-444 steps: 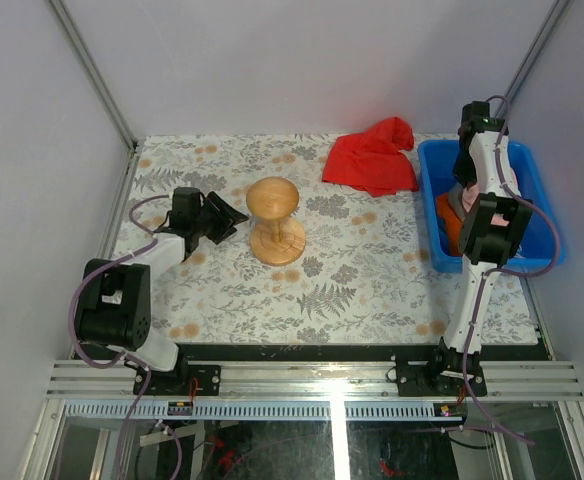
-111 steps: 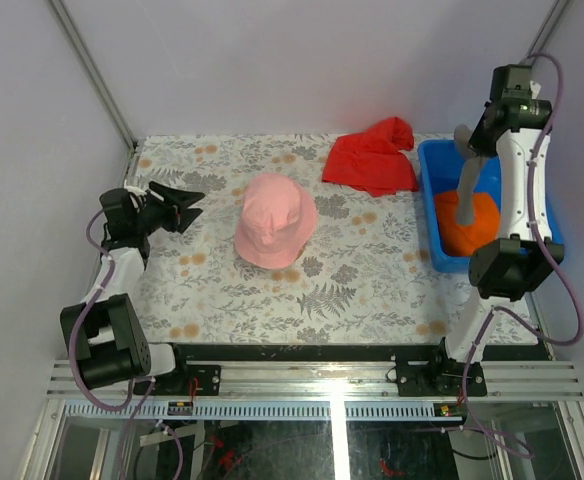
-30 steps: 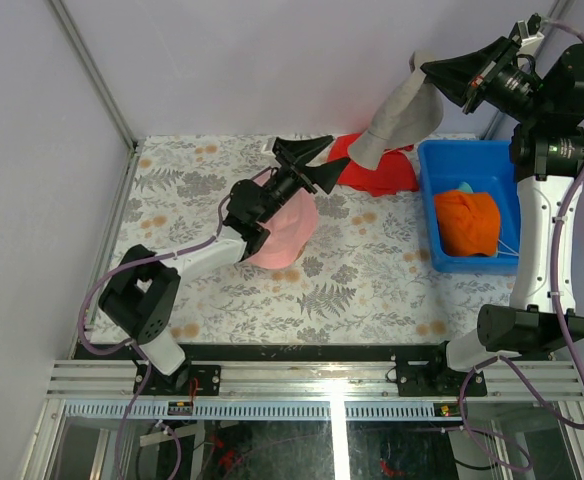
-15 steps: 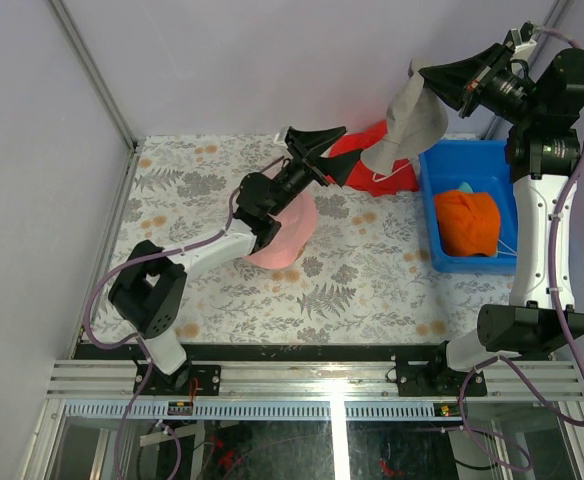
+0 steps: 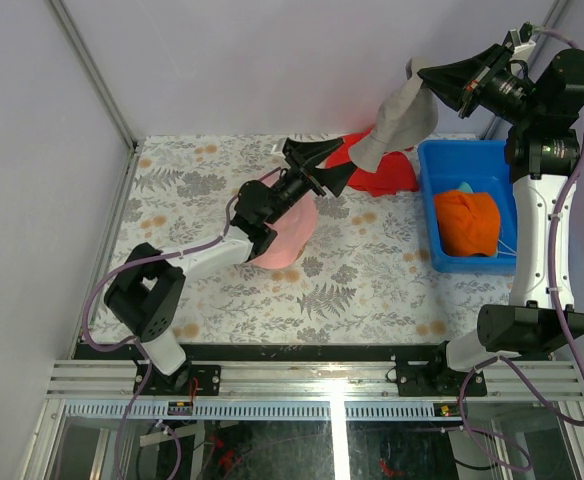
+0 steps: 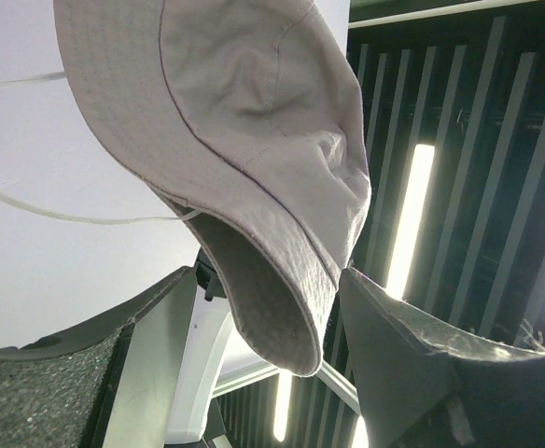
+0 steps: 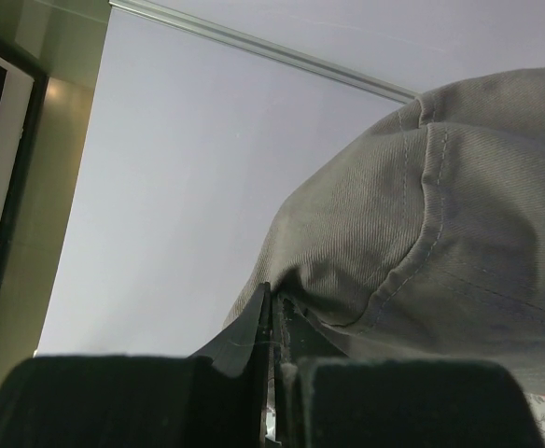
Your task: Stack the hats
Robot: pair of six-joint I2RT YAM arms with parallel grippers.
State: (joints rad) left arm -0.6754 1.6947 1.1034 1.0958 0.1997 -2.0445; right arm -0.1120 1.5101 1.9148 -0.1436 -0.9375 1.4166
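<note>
A grey hat hangs in the air above the table's back right, pinched at its top edge by my right gripper, which is shut on it. My left gripper points up at it and is open. In the left wrist view the grey hat's brim hangs down between the spread fingers without being clamped. A pink hat sits mid-table, partly under the left arm. An orange hat lies in the blue bin, with a bit of teal hat beside it.
A flat red cloth lies at the back of the table, just left of the blue bin and under the hanging hat. The enclosure walls stand close behind and to the right of the raised right arm.
My left gripper has moved right and up, closer under the hanging grey hat. The right arm rose from the bin and lifted the grey hat high into the air.
</note>
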